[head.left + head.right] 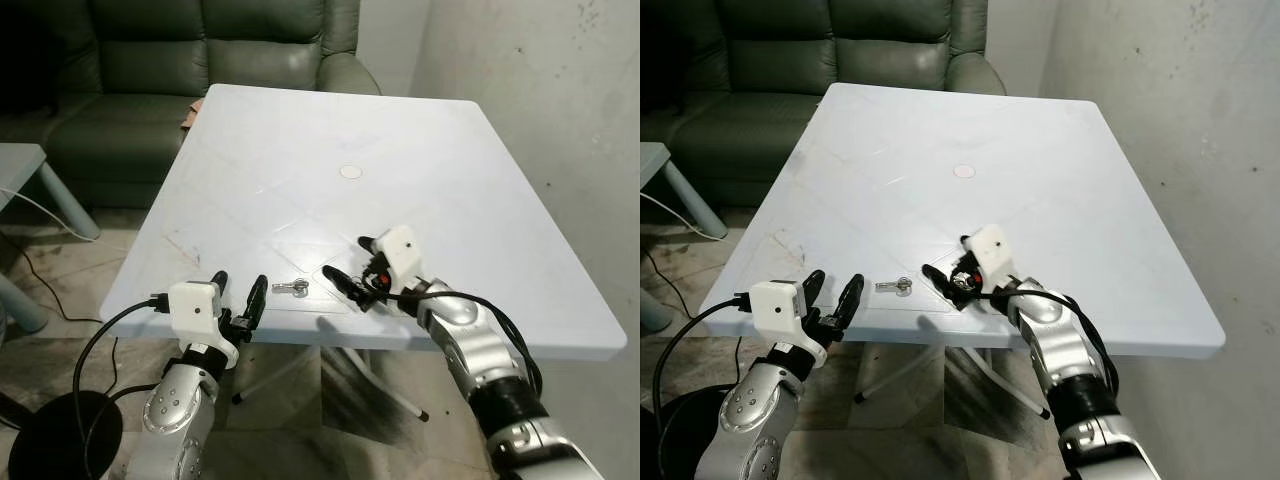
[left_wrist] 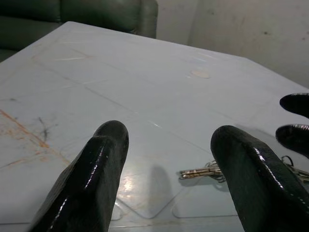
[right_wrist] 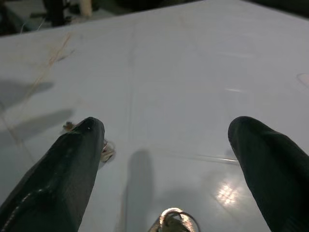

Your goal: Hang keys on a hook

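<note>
White table [image 1: 420,160] carries the keys [image 1: 291,288] at six o'clock (ungrasped); both grippers, left [image 1: 238,299] and right [image 1: 352,268], are spread; no hook is seen.

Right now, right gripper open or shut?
Open. The right gripper has its two black fingers spread wide, with a metal key ring between them. It holds nothing; the keys lie flat on the table.

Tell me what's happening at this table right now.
The robot stands at the near edge of a white table. A small bunch of keys lies flat on it, between the two grippers. The right gripper is open beside the keys, nearly on them; the left gripper is open at the table edge. Nothing is grasped yet.
</note>
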